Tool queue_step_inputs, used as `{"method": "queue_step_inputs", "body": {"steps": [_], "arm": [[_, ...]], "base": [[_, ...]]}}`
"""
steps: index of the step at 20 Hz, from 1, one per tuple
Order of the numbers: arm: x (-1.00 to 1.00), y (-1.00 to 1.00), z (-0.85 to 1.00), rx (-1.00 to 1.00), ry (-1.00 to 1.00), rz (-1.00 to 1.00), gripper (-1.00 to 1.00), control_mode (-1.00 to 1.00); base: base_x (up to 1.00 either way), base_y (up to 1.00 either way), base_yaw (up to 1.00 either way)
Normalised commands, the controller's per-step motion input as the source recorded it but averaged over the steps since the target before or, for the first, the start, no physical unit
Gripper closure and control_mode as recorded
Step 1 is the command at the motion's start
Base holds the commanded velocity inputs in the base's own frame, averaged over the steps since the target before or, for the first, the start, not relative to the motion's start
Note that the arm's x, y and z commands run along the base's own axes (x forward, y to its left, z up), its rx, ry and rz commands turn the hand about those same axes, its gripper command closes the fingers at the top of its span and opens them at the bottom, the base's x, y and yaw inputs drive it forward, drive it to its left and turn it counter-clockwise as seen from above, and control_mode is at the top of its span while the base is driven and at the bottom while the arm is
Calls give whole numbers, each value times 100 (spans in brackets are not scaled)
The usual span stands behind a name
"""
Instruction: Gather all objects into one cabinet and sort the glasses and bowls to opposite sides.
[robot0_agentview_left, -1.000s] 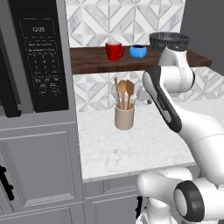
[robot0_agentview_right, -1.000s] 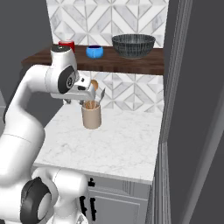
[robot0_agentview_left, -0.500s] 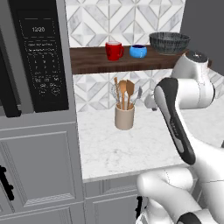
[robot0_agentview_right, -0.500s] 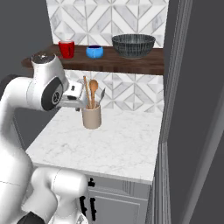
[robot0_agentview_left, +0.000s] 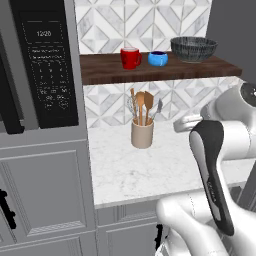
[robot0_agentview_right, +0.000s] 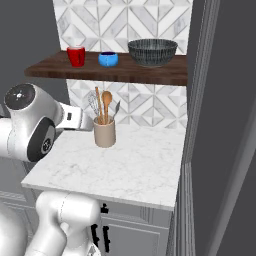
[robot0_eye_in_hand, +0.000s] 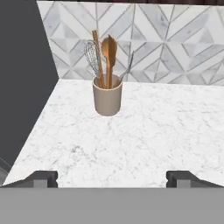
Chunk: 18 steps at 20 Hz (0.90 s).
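On the dark brown wall shelf (robot0_agentview_left: 100, 70) (robot0_agentview_right: 45, 70) stand a red mug (robot0_agentview_left: 130, 58) (robot0_agentview_right: 76, 56), a small bright blue bowl (robot0_agentview_left: 158, 58) (robot0_agentview_right: 108, 59) and a wide dark bowl (robot0_agentview_left: 193, 48) (robot0_agentview_right: 152, 51), in that order from left to right. My gripper (robot0_eye_in_hand: 111, 178) is open, its two tips far apart with nothing between them. It hangs low over the marble counter, well below the shelf, and looks toward the back wall.
A beige utensil holder (robot0_agentview_left: 142, 134) (robot0_agentview_right: 104, 133) (robot0_eye_in_hand: 107, 97) with wooden spoons and a whisk stands on the counter (robot0_agentview_left: 125, 170) near the tiled wall. A black microwave (robot0_agentview_left: 45, 60) sits at the left. A dark tall panel (robot0_agentview_right: 220, 125) closes the right side.
The arm has drawn back from the utensil holder and stayed at about the same height. The jaws have opened wide. The three items on the shelf stay put.
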Motion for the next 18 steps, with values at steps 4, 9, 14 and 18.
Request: {"method": "queue_step_inputs", "body": {"steps": [4,9,14,18], "arm": [[-67,0,32,0,-22,0,-100,-100],[-6,0,0,0,-1,0,-100,100],[0,0,0,0,0,0,-100,100],[0,0,0,0,0,0,-100,100]], "base": [[0,0,0],[0,0,0],[-41,0,5],[-68,0,5]]}}
